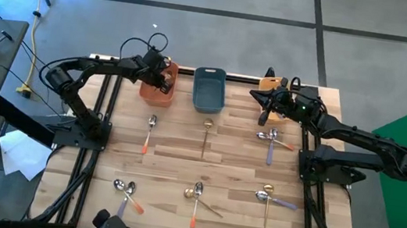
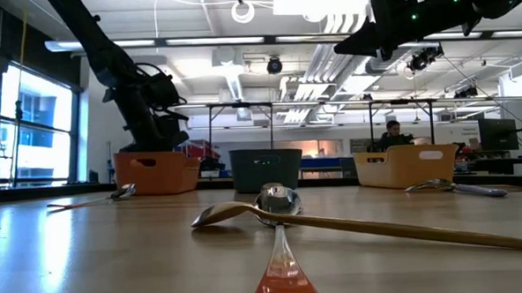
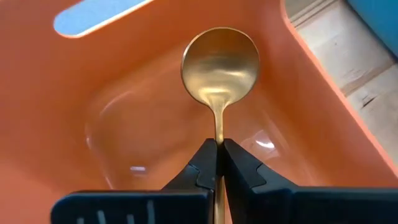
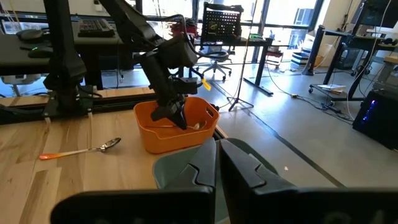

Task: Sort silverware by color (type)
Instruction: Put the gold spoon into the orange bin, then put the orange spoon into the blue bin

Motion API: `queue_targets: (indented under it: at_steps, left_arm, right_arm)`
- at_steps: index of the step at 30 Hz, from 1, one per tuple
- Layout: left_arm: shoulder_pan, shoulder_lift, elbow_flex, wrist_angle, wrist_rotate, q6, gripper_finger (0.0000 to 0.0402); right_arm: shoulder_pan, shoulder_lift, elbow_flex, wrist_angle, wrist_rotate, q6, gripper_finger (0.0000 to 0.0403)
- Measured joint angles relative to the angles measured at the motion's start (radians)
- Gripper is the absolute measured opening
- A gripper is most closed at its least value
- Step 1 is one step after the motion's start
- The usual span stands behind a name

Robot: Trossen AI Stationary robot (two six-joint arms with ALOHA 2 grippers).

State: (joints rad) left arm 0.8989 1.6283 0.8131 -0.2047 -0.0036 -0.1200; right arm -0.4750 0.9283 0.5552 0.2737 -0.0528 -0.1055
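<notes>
My left gripper [image 3: 219,149] is shut on a gold spoon [image 3: 221,65] and reaches down into the orange tray [image 1: 149,89] at the far left of the table. The spoon's bowl sticks out past the fingertips over the tray's floor. My right gripper [image 1: 255,95] hangs shut and holds nothing, above the table between the slate-blue tray [image 1: 209,91] and the yellow tray [image 1: 269,82]. More spoons lie flat on the table: an orange-handled one [image 1: 149,132], a gold one [image 1: 206,136] and a lavender-handled one [image 1: 271,148]. My left gripper pinches the gold spoon's thin handle [image 3: 219,127] just behind the bowl, between its two fingers. The fingers slant down from above into the orange tray, and the handle runs back between them, along them. Whether the bowl touches the tray's floor I cannot tell.
Along the near side of the table lie three small clusters of spoons [image 1: 124,193], [image 1: 197,196], [image 1: 268,195], some crossing each other. In the low view a gold spoon [image 2: 353,222] lies over an orange-handled one [image 2: 282,260]. A person [image 2: 393,134] sits in the room beyond the table.
</notes>
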Motion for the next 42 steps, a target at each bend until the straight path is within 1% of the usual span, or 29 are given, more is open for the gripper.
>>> queue_targets:
  at_steps: [3, 9, 13, 16, 20, 23, 28, 30, 32, 34, 38, 40, 42]
  left_arm:
    - [0.000, 0.000, 0.000, 0.001, 0.000, 0.000, 0.0020]
    - [0.000, -0.003, 0.000, -0.002, 0.000, 0.019, 0.0064]
    - [0.000, -0.040, 0.000, -0.008, -0.004, 0.046, 0.0086]
    - [-0.009, -0.097, 0.000, -0.008, -0.009, 0.076, 0.0087]
    - [-0.048, -0.199, -0.007, 0.002, -0.028, 0.151, 0.0067]
    - [-0.098, -0.298, -0.069, 0.083, -0.052, 0.186, 0.0046]
    - [-0.210, -0.479, -0.225, 0.256, -0.053, 0.193, 0.0017]
    - [-0.269, -0.545, -0.306, 0.337, -0.053, 0.195, 0.0009]
    - [-0.332, -0.598, -0.392, 0.452, -0.053, 0.194, 0.0005]
    - [-0.394, -0.637, -0.476, 0.568, -0.053, 0.196, 0.0003]
    - [-0.507, -0.680, -0.609, 0.728, -0.053, 0.195, 0.0003]
    - [-0.560, -0.695, -0.645, 0.759, -0.053, 0.194, 0.0003]
    - [-0.612, -0.700, -0.657, 0.747, -0.053, 0.191, 0.0003]
  right_arm:
    - [0.000, 0.000, 0.000, 0.000, 0.000, 0.000, 0.0004]
    - [0.000, 0.000, 0.000, -0.001, 0.000, 0.000, 0.0004]
    - [0.000, 0.000, 0.000, -0.004, 0.000, -0.011, 0.0004]
    - [0.000, 0.000, 0.000, -0.014, 0.000, -0.031, 0.0004]
    - [0.000, 0.000, 0.000, -0.048, 0.000, -0.034, 0.0004]
    - [0.000, 0.000, 0.000, -0.060, 0.000, -0.009, 0.0004]
    - [0.016, 0.000, 0.000, -0.068, 0.008, -0.009, 0.0004]
    - [0.049, 0.000, 0.000, -0.068, 0.048, -0.029, 0.0004]
    - [0.089, 0.000, 0.000, -0.068, 0.120, -0.047, 0.0004]
    - [0.128, 0.000, 0.003, -0.072, 0.165, -0.064, 0.0004]
    - [0.202, 0.000, 0.036, -0.074, 0.175, -0.068, 0.0004]
    - [0.238, 0.000, 0.043, -0.079, 0.173, -0.068, 0.0004]
    - [0.267, 0.000, 0.047, -0.081, 0.173, -0.055, 0.0005]
